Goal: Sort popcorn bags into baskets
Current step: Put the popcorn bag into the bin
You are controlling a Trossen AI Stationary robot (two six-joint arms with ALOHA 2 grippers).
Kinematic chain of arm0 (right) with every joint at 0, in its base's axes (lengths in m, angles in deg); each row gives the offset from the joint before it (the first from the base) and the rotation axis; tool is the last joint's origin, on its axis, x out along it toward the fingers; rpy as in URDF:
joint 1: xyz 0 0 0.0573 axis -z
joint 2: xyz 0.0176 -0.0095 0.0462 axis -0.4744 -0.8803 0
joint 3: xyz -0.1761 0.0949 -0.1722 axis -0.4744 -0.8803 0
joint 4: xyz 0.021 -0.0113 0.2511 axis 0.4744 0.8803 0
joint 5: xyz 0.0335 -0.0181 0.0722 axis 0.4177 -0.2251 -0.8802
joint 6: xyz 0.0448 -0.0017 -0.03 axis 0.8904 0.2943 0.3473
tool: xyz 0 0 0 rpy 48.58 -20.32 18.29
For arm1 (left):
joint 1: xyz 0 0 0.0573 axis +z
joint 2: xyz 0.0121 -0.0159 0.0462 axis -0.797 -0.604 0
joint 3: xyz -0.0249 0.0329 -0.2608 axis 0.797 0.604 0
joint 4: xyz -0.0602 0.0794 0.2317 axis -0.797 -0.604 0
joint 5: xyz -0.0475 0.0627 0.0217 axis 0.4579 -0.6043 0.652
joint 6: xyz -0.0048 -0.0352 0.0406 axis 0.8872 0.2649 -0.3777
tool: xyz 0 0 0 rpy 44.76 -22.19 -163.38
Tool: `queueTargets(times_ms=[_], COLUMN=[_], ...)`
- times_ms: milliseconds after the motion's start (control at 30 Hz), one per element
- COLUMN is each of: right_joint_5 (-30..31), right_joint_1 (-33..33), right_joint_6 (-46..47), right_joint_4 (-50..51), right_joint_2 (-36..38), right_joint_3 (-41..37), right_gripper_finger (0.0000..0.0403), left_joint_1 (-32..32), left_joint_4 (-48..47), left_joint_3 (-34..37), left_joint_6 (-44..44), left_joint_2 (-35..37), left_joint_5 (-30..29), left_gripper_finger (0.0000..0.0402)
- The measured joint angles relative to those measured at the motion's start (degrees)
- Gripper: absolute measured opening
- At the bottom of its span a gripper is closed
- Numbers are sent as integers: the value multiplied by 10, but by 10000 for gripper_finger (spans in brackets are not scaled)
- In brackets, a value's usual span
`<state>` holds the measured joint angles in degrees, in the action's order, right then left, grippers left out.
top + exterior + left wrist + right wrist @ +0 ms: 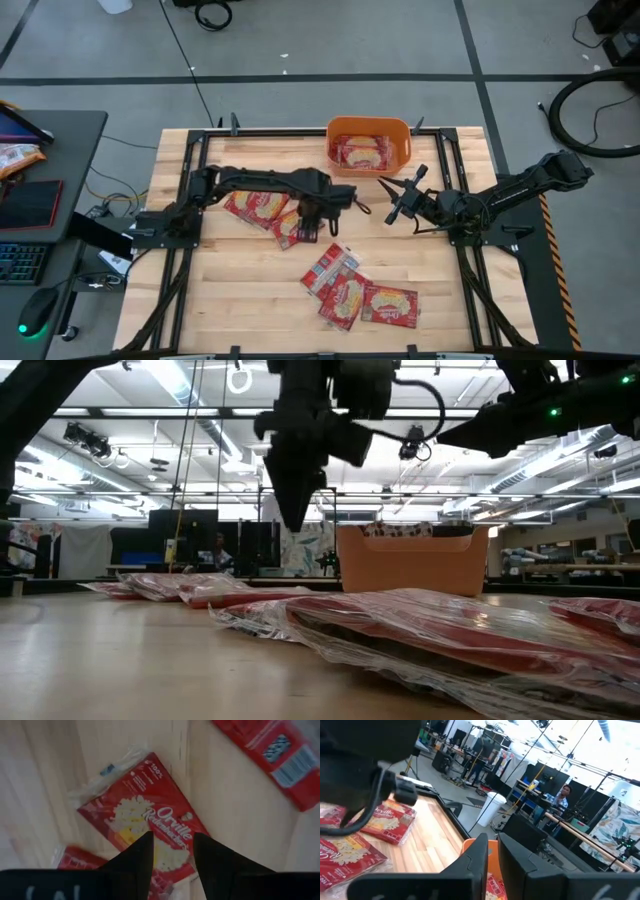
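Several red popcorn bags lie flat on the wooden table: three near the left gripper (258, 205) (290, 232) and three overlapping nearer the near edge (355, 290). More bags (362, 152) lie inside the orange basket (405, 135) at the far edge. My left gripper (308, 222) hangs open, fingers pointing down, just above one bag (145, 820) and clear of it in the low view (295, 520). My right gripper (388, 200) is in the air right of it, near the basket (410, 565). It is empty, with a narrow gap between its fingers (493, 840).
Black frame rails (190, 200) run along the table's left and right sides. A desk at the left holds a keyboard, a mouse and an orange snack bag (15, 155). Bare wood (240, 290) lies toward the near left corner.
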<state>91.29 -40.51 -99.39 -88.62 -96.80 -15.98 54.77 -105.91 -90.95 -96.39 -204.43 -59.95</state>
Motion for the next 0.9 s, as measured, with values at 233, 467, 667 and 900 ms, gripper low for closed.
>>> queueTargets(times_ms=[233,467,667,900], right_joint_5=[0,0,-2,-35], right_joint_1=[0,0,0,0], right_joint_6=[-3,-7,0,6], right_joint_4=[0,0,8,1], right_joint_2=[0,0,0,0], right_joint_3=[0,0,0,0], right_gripper_finger=[48,48,48,48], left_joint_1=[-9,-36,-49,-32], left_joint_4=[84,112,82,74], left_joint_3=[120,153,153,229], left_joint_6=[14,28,32,59], left_joint_2=[2,2,10,103], left_joint_5=[-7,-42,-66,-90], left_gripper_finger=[142,142,142,142])
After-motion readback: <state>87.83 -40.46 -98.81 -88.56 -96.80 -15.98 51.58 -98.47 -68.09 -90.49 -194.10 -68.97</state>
